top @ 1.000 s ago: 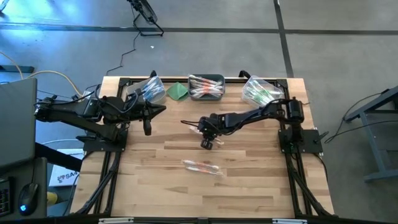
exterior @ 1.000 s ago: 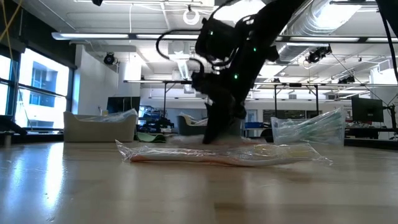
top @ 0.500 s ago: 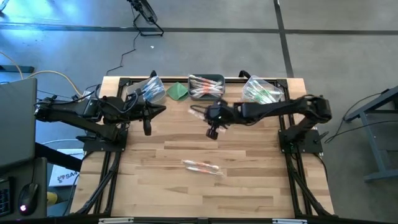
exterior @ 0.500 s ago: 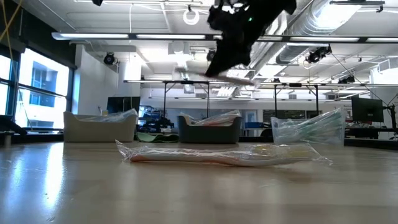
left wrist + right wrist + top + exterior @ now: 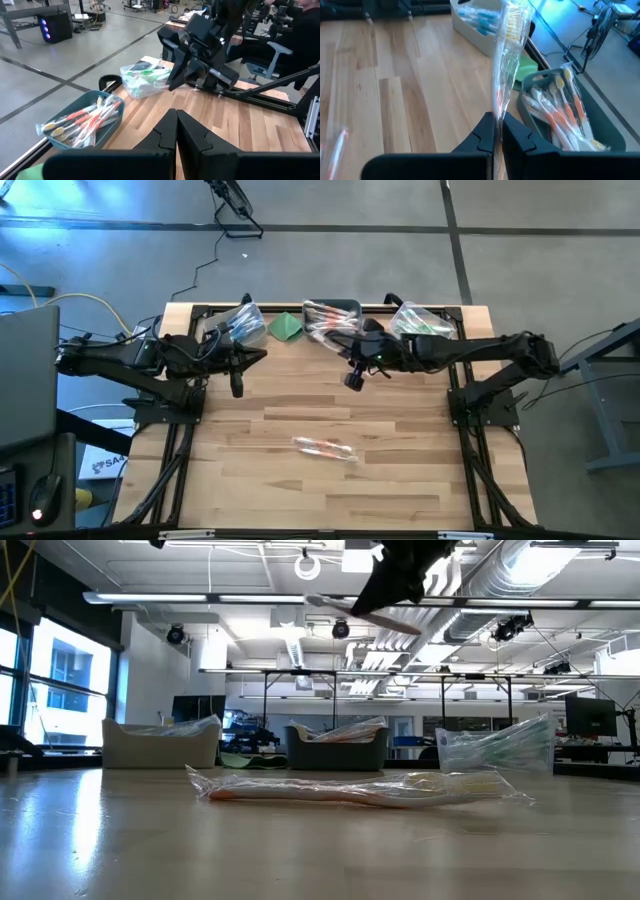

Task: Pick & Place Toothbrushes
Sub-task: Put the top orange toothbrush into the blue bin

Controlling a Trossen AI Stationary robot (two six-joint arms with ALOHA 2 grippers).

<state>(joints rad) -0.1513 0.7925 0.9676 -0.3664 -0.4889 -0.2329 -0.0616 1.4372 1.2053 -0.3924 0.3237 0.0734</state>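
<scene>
Carrying one wrapped toothbrush (image 5: 507,60), pinched shut in right hand (image 5: 352,352), toward middle bin (image 5: 600,125) at 12 o'clock on surface (image 5: 400,470). Best lowered along the bin's length, over orange-handled brushes already there, before letting go; wrapper hangs loose, likely to snag a rim. Left hand (image 5: 176,131) closed on nothing, parked near 10 o'clock. Counted: three bins along far edge, one wrapped toothbrush (image 5: 324,446) lying near 6 o'clock, one green cloth (image 5: 288,326).
</scene>
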